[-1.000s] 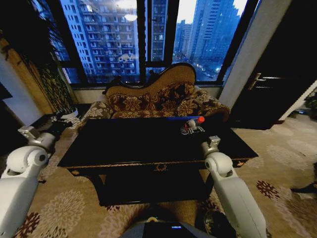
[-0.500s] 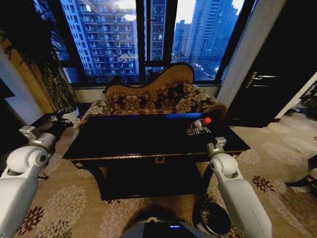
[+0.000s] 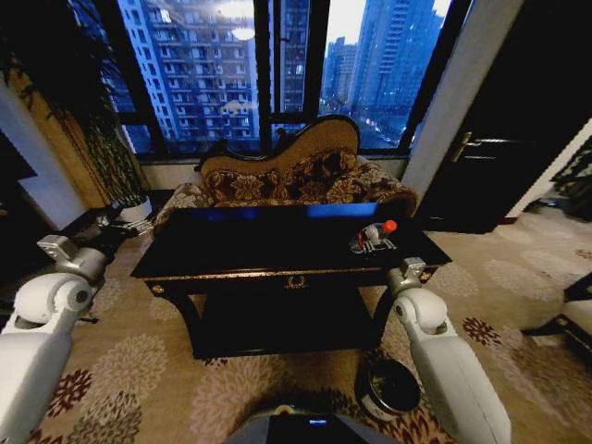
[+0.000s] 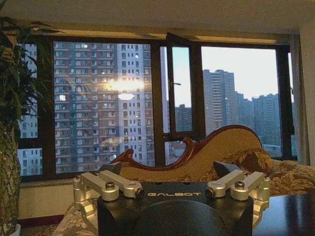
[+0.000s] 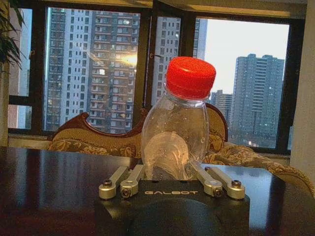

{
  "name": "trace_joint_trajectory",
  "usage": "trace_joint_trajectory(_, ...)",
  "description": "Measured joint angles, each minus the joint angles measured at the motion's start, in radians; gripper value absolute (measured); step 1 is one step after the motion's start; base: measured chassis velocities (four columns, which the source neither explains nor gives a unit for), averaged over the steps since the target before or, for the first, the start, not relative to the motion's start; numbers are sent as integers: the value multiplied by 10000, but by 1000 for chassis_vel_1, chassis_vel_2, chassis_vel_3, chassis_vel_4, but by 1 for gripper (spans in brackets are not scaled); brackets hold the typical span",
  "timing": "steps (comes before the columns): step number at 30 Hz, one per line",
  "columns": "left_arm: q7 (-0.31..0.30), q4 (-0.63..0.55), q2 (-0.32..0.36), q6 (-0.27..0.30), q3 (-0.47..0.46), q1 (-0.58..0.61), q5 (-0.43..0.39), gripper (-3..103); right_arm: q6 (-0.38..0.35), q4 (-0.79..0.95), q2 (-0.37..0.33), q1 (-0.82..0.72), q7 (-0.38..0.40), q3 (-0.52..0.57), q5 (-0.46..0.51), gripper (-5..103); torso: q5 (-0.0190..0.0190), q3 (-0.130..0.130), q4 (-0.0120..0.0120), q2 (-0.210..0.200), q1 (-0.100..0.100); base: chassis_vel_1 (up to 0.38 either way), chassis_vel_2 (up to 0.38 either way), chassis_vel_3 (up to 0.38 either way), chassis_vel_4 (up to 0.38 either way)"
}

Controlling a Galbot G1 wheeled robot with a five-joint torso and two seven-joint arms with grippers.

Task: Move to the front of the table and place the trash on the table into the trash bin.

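A furnished living room or hotel-style lounge high in a city building. Tall dark-framed windows [image 3: 268,74] look out on lit apartment towers at dusk. Below them stands an ornate sofa [image 3: 291,176] with a curved wooden back and floral upholstery. In front of it sits a glossy black table [image 3: 268,242] with gold trim and a lower shelf. The floor is covered by patterned floral carpet [image 3: 139,370]. A leafy potted plant [image 3: 116,157] stands in the left corner, and a dark door [image 3: 504,139] closes the right side.

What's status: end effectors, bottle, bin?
Right end effector closed, bottle between its fingers on table. Left end effector open, off table. Trash bin by right arm.
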Motion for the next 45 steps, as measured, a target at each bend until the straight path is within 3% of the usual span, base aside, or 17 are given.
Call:
trace_joint_trajectory(15, -33, -105, -101, -62, 20, 82, 12, 100, 17, -2, 48, -33, 0, -51, -34, 28, -1, -2, 4, 3, -3, 206, -220, -203, 207)
trace_joint_trajectory(25, -86, -468, -511, -123, -101, 221, 238, 100, 194, -454, 243, -60, 0, -148, -219, 28, 1, -3, 4, 5, -6, 106, -89, -106, 105)
trace_joint_trajectory(35, -126, -584, -687, -200, -331, 406, 248, 100, 552, -2514, 103, -525, 0, 1114, -1493, 28, 0, 1, -2, -3, 5, 0, 0, 0, 0)
trace_joint_trajectory(45, -119, -578, -935, -303, -417, 496, 397, 100, 451, -4610, 414, -298, -1, 1236, -3198, 28, 1, 0, 1, 1, 0, 0, 0, 0, 0)
